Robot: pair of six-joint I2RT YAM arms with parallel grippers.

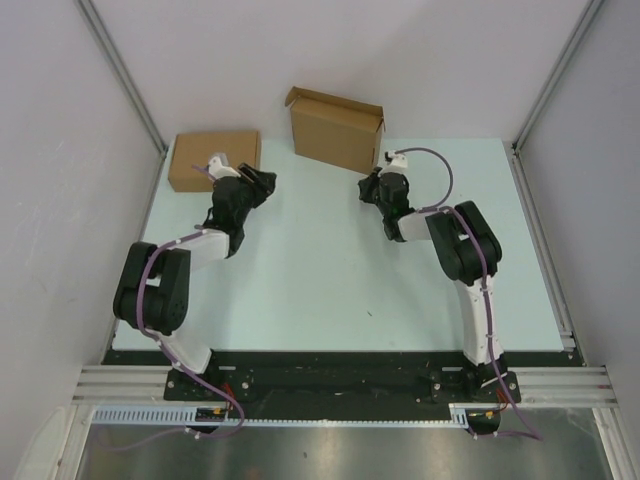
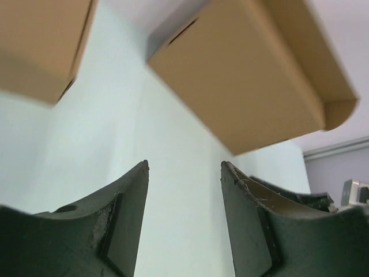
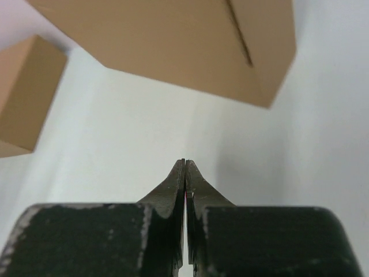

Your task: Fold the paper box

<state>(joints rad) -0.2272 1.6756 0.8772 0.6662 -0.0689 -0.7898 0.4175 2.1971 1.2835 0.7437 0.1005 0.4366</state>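
L hand (image 2: 185, 166) apart, R hand (image 3: 184, 164) pinched empty — paper box (image 1: 335, 135) ahead, spare box (image 1: 200, 162) left.

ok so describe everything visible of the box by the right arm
The paper box is brown cardboard, standing on its side, open at the top. A flap sticks out at its left end; a slit shows in one side. It stands askew at the far edge of the table, the shut right gripper just short of it.
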